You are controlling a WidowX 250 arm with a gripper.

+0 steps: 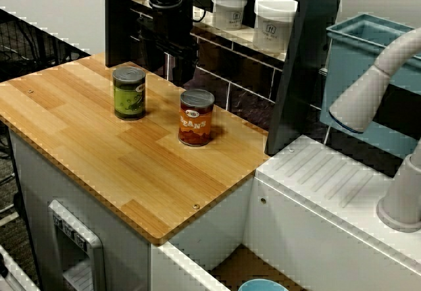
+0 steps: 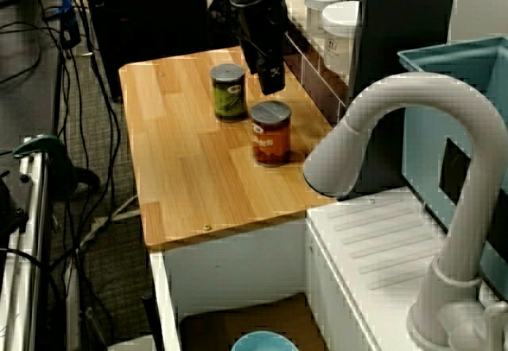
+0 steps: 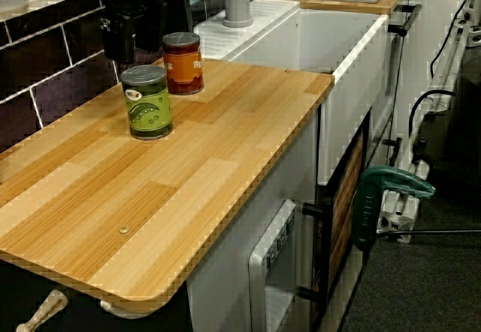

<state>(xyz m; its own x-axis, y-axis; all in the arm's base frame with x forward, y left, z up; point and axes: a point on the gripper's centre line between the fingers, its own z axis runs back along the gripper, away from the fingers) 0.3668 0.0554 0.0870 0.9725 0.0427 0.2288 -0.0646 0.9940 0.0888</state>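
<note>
Gripper (image 1: 176, 67), black, hangs over far edge of wood counter (image 1: 118, 166), close to dark tile wall (image 1: 217, 60). It touches neither can. Jaws are faint against the dark arm and wall, but they are spread. Green can (image 1: 129, 93) stands upright on counter, left of and a bit nearer than gripper. Beans can (image 1: 196, 118), orange label, is upright too, right of green can and nearer the front edge. The 2 cans are near each other but apart, w/ gripper behind the gap between them. In the view over the faucet, gripper tip sits just above and behind beans can lid, right of green can. In the low view along the counter, gripper shows behind green can and beside beans can. On the shelf (image 1: 240, 35) above the tiles, 2 white jars (image 1: 229, 8) stand side by side, right of the arm. Further right: white drainboard (image 1: 329, 179), grey faucet (image 1: 368, 93), blue bin (image 1: 355, 60) behind it. Blue bowl (image 1: 263, 286) sits low below counter's front edge. Green power tool by the cabinet front in the low view.
</note>
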